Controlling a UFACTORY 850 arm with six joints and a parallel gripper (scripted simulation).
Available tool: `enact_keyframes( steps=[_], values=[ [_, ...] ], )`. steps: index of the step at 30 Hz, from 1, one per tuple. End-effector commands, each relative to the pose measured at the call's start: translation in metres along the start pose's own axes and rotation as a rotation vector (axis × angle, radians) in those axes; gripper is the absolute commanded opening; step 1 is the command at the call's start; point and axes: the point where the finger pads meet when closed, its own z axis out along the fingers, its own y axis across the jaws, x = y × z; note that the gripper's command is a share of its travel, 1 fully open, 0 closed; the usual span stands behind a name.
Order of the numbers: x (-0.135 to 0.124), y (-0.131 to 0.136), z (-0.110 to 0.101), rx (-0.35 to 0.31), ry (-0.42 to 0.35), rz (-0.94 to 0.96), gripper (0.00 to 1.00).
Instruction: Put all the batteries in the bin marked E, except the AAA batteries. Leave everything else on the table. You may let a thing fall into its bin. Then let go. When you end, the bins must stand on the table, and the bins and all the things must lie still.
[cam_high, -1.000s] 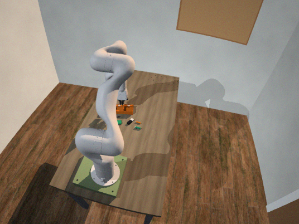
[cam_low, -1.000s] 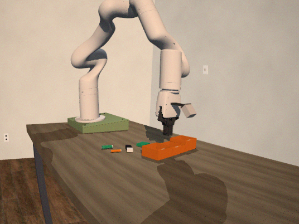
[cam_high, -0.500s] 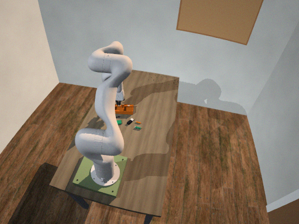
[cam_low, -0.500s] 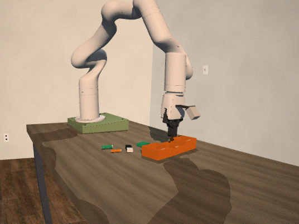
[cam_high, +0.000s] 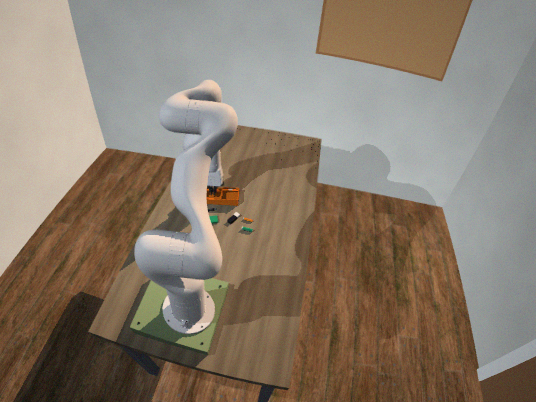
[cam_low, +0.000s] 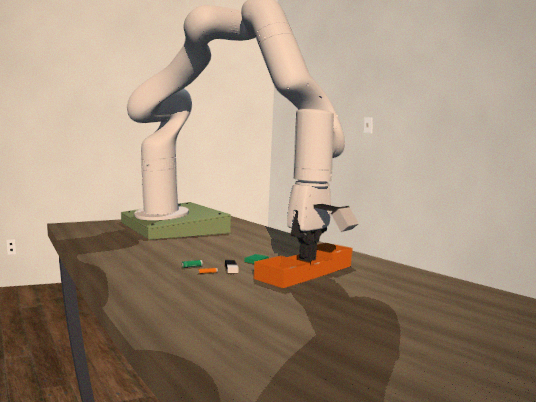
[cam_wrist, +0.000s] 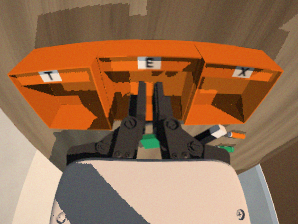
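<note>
An orange bin (cam_low: 302, 265) with three compartments stands on the table; its middle compartment bears the label E (cam_wrist: 149, 63). My gripper (cam_low: 306, 256) hangs straight down with its fingertips in the middle compartment (cam_wrist: 149, 92). The fingers are partly open and I see nothing between them. On the table beside the bin lie a green cylindrical battery (cam_low: 191, 263), a small orange battery (cam_low: 208, 270), a black and white block battery (cam_low: 231, 266) and a flat green piece (cam_low: 256, 258). They also show in the top view, near the bin (cam_high: 223, 196).
The arm's green base plate (cam_low: 176, 223) is at the far end of the table. A dark patch (cam_low: 327, 247) shows in the bin's end compartment; I cannot tell what it is.
</note>
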Motion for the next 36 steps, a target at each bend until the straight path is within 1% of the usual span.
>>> enact_keyframes(
  steps=[1, 4, 36],
  values=[
    [0.0013, -0.0001, 0.0088, 0.000, 0.002, 0.000, 0.07],
    [0.0013, -0.0001, 0.0149, 0.000, 0.002, 0.000, 0.07],
    [0.0013, -0.0001, 0.0148, 0.000, 0.002, 0.000, 0.07]
  ],
)
